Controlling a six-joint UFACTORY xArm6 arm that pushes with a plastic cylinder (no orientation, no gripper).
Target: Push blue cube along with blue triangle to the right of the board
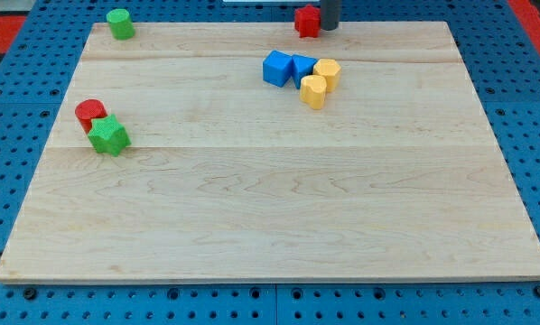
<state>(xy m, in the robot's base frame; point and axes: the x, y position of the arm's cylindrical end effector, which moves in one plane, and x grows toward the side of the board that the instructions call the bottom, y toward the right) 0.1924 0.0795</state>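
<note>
The blue cube (276,69) sits in the upper middle of the wooden board (270,208). The blue triangle (302,66) touches its right side. Two yellow blocks press against the triangle's right: one (328,72) level with it and one (313,91) just below. My tip (329,27) is at the view's top edge, above and a little right of this cluster, right beside a red block (307,20). It touches neither blue block.
A green cylinder (119,23) stands at the board's top left corner. A red cylinder (90,113) and a green star-shaped block (108,135) sit together near the left edge. Blue pegboard surrounds the board.
</note>
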